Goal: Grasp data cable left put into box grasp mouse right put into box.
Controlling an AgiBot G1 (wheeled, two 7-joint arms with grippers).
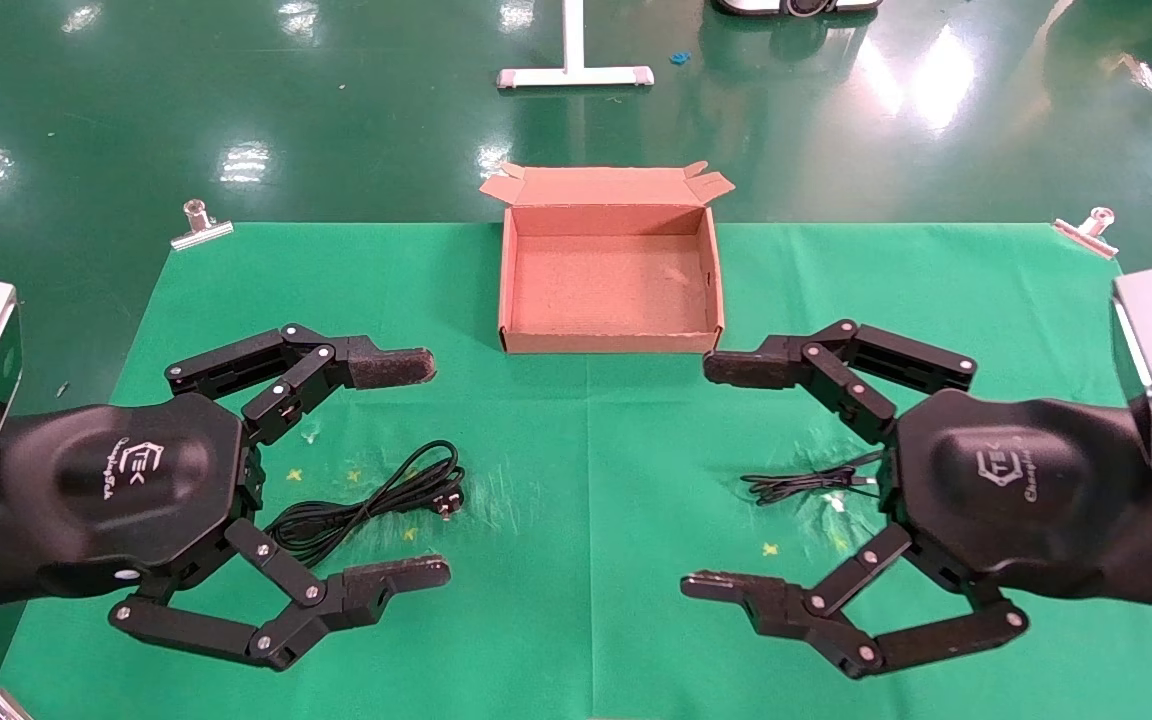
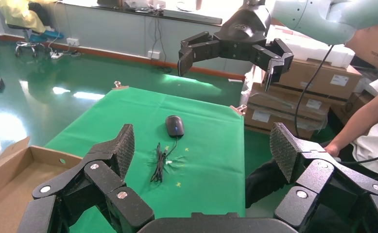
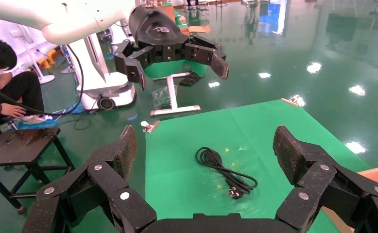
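Note:
The data cable, a thick black coiled cord with a pronged plug, lies on the green cloth at the left. It also shows in the right wrist view. My left gripper hovers above it, open and empty. The mouse shows in the left wrist view with its thin bundled cord. In the head view my right hand hides the mouse and only the cord shows. My right gripper hovers above it, open and empty. The brown cardboard box stands open and empty at the table's far middle.
Metal clips hold the green cloth at the far corners. A white stand foot sits on the floor beyond the box. A person and stacked cartons are beside the table's right side.

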